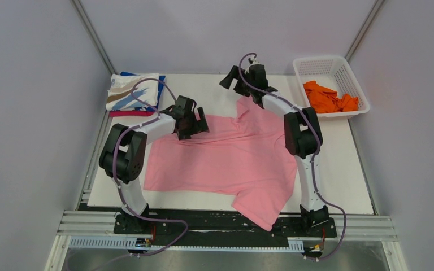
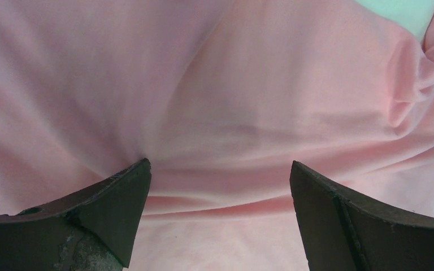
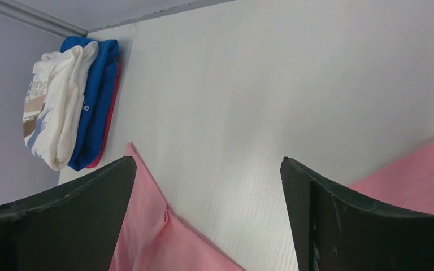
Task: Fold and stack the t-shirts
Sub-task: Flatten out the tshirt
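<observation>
pink t-shirt (image 1: 226,158), orange t-shirt (image 1: 330,97), white basket (image 1: 339,68)

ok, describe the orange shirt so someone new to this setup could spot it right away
Start at the white table and go to its far right corner, where a white plastic basket sits. The orange shirt lies crumpled inside it. The pink shirt is spread flat on the table and the folded stack sits far left; only this one is orange and bunched up.

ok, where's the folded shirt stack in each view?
Top external: folded stack at the table's far left corner.
Left wrist: not in it.
Right wrist: folded stack upper left, white shirt leftmost, then blue, magenta.
Shared landmark: the pink t-shirt, in all three views.
</observation>
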{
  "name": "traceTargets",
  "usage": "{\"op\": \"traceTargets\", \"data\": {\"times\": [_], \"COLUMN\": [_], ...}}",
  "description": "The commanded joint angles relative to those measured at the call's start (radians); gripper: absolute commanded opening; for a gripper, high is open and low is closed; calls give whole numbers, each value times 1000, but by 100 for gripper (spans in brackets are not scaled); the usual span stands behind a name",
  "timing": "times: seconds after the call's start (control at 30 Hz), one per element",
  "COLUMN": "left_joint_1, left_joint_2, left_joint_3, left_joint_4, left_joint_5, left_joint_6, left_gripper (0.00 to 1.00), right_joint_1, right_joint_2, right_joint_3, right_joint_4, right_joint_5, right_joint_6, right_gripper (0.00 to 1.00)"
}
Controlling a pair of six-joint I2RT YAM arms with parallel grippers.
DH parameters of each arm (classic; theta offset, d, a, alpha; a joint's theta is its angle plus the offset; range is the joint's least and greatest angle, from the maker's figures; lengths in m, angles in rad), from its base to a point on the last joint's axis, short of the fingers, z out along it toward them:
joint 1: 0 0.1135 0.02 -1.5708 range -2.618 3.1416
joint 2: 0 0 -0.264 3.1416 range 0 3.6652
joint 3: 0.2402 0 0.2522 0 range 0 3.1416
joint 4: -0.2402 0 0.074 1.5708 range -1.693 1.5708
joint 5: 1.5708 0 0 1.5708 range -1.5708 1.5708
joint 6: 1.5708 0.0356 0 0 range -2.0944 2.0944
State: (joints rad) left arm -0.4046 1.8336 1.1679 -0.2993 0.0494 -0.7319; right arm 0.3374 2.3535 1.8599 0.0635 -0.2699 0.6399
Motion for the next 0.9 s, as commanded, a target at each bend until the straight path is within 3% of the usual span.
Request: {"op": "traceTargets", "data": {"times": [0.0,0.27,0.43,0.6,0.87], "left_joint_1": [-2,0,0,10,50], "left_joint_2": [-81,-112,-115,-108,-125], "left_joint_3": [27,16,-5,-15,-74], "left_joint_4": [-23,-40,-33,-20,30], "left_joint_5": [-45,-89,-98,-90,-12], "left_joint_6": [24,36,33,31,7], "left_gripper": [100,100,100,100,100], "right_joint_1": [10,-16,-16,-10,29], "right_joint_2": [-157,-370,-391,-307,-84], "right_joint_3": [-84,-392,-494,-412,-133], "right_joint_4": [-36,-148,-180,-182,-174], "right_joint_5": [99,84,69,-28,-73], "right_joint_6": [-116,-125,-110,-108,-131], "right_gripper": [100,100,100,100,100]}}
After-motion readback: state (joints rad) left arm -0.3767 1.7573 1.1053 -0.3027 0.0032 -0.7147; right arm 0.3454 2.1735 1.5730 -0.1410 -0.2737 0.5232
